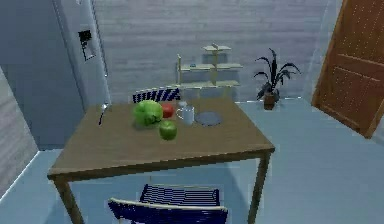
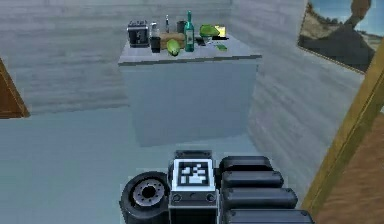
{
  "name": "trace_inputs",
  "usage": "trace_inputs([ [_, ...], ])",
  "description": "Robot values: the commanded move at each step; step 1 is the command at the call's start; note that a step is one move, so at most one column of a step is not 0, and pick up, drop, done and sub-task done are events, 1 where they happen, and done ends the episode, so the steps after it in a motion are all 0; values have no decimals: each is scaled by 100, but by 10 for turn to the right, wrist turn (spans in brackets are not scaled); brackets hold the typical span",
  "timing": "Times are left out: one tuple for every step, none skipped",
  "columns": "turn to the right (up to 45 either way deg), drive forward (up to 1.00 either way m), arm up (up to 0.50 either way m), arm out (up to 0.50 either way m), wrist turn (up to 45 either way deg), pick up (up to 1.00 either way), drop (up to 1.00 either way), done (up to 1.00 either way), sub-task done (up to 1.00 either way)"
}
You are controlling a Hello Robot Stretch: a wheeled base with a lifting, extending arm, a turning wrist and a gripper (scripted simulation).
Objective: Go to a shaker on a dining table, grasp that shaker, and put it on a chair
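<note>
A wooden dining table (image 1: 110, 150) stands in the middle of the forward view. On its far part lie a green leafy head (image 1: 147, 113), a green apple (image 1: 168, 129), a small red thing (image 1: 168, 110), a pale mug-like thing (image 1: 185, 115) and a grey plate (image 1: 210, 119). No blob there has a shape I can name as a shaker. A blue slatted chair (image 1: 155, 95) stands at the far side and another chair (image 1: 180, 200) at the near side. The gripper's dark body (image 2: 146, 197) sits at the arm side view's bottom, left of a white marker (image 2: 197, 175); I cannot tell whether it holds anything.
A grey fridge (image 1: 45, 70) stands at the forward view's left, a pale shelf (image 1: 212, 68) and a potted plant (image 1: 272, 78) at the back wall, a wooden door (image 1: 355, 60) at the right. In the arm side view a counter (image 2: 190, 90) carries bottles and a toaster; bare floor lies before it.
</note>
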Motion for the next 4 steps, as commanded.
trace_inputs([
  [-180, 0, 0, 0, 0, 0, 0, 0, 0],
  [0, 30, 0, 0, 0, 0, 0, 0, 0],
  [330, 0, 0, 0, 0, 0, 0, 0, 0],
  [-240, 0, 0, 0, 0, 0, 0, 0, 0],
])
